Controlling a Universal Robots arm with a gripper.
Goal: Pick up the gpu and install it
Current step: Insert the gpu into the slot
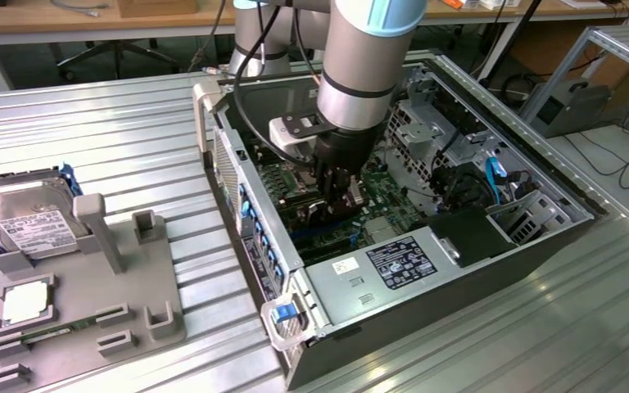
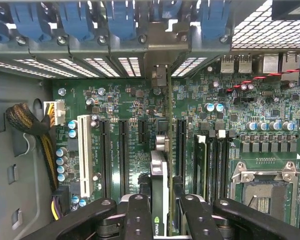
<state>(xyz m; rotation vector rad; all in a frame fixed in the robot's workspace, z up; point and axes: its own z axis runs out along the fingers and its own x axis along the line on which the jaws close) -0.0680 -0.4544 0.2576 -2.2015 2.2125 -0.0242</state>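
Observation:
The gpu [image 2: 159, 172] stands on edge between my fingers [image 2: 138, 216], a thin card running toward the case's rear slot openings, with its silvery end bracket [image 2: 159, 76] near them. My gripper [image 2: 160, 215] is shut on the gpu. The card is over the green motherboard [image 2: 115, 97], between two long black expansion slots [image 2: 124, 150]; whether it is seated I cannot tell. In the exterior view, my gripper [image 1: 339, 195] reaches straight down into the open computer case [image 1: 424, 270], and the dark gpu [image 1: 323, 214] sits low under it.
Blue slot latches [image 2: 80, 20] line the case's rear wall. A cable bundle [image 2: 27, 122] and an empty processor socket [image 2: 262, 187] flank the slots. Outside the case, a grey holder [image 1: 128, 278] carries a hard drive [image 1: 25, 223] and a small square chip [image 1: 25, 301].

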